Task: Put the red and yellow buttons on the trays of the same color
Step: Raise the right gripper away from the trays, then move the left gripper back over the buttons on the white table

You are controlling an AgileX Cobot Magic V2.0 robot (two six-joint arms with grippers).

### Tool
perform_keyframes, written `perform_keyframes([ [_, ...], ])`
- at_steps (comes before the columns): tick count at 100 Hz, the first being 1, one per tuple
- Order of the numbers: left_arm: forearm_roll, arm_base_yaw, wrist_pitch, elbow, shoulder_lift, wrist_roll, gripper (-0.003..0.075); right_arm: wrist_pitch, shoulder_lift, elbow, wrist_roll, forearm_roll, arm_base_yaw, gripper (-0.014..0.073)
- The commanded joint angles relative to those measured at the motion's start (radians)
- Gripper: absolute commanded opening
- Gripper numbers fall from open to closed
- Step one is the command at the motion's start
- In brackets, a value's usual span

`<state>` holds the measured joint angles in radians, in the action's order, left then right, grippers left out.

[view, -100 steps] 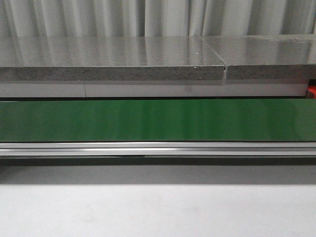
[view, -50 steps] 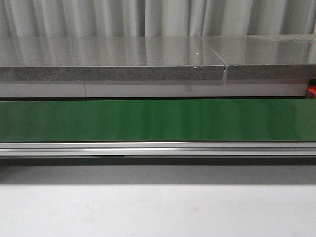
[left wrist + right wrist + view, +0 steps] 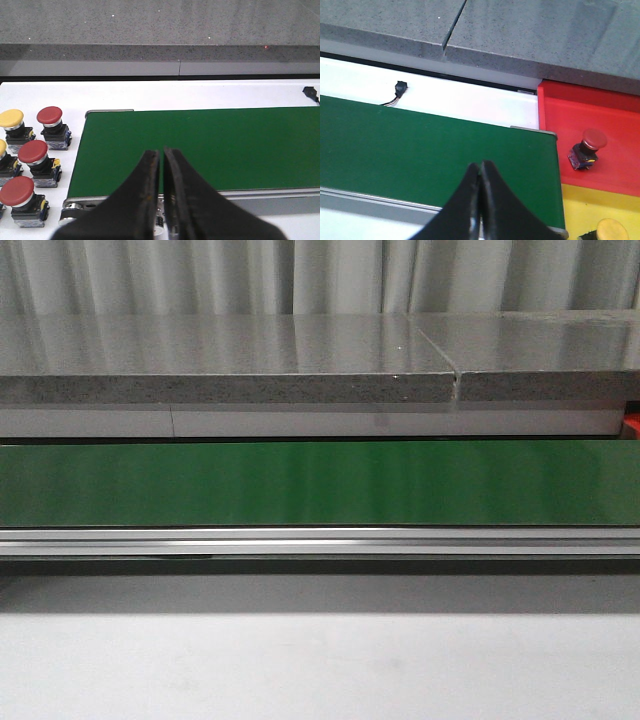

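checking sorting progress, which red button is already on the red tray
The lone red button in the right wrist view, standing on the red tray. The other three red buttons wait in a cluster off the end of the green belt.

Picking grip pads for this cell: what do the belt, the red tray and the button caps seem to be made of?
Belt: smooth green sheet with a soft sheen, probably PVC or rubber. Red tray: uniform matte red, flat, likely moulded plastic. Button caps, such as the red one: domed, evenly coloured, slightly glossy, likely hard plastic. None can be confirmed by look alone.
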<state>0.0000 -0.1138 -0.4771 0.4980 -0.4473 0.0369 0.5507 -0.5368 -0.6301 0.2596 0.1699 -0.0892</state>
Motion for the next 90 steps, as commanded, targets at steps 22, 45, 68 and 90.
perform_keyframes([
  [22,0.0,-0.006,0.093,0.027,-0.003,0.003,0.0681,-0.07,-0.002,-0.023,0.012,0.002,0.002,-0.0068],
  [45,0.0,-0.003,0.097,0.032,-0.003,0.037,0.0648,-0.07,-0.002,-0.023,0.012,0.002,0.002,-0.0068],
  [68,0.182,0.126,0.006,0.146,-0.116,0.342,0.0644,-0.07,-0.002,-0.023,0.012,0.002,0.002,-0.0068],
  [90,0.175,0.298,-0.053,0.26,-0.327,0.395,0.0642,-0.07,-0.002,-0.023,0.012,0.002,0.002,-0.0068],
])
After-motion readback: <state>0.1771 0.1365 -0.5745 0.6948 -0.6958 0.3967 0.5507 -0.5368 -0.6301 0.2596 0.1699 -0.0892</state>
